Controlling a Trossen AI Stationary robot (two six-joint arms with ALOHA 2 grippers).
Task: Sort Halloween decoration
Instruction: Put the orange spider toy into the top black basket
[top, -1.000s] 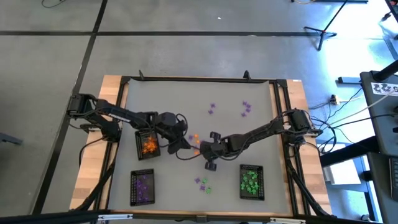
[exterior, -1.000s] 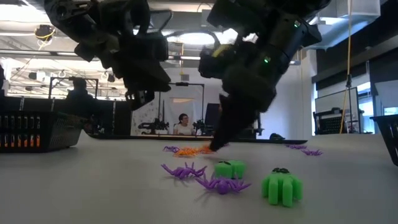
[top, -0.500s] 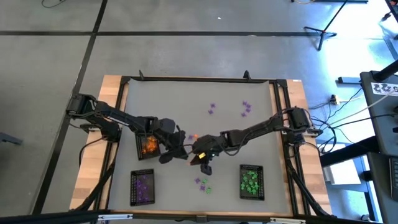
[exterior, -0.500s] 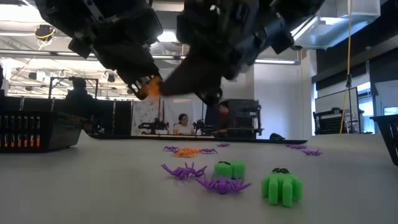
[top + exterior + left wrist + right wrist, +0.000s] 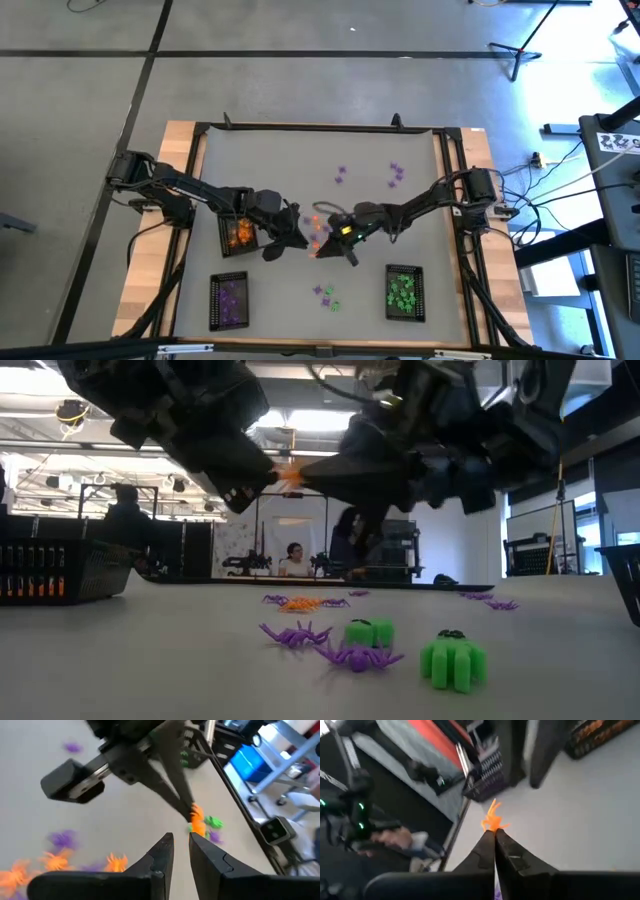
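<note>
Over the grey worktop [image 5: 400,215] our right jaws [image 5: 494,834] clamp an orange spider trinket [image 5: 492,820] at their tips, lifted; our left jaws [image 5: 181,837] stand slightly apart just beside it, touching nothing we can tell.

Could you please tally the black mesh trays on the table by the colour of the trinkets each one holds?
Orange-filled tray: 1
Purple-filled tray: 1
Green-filled tray: 1
Total: 3 trays
</note>
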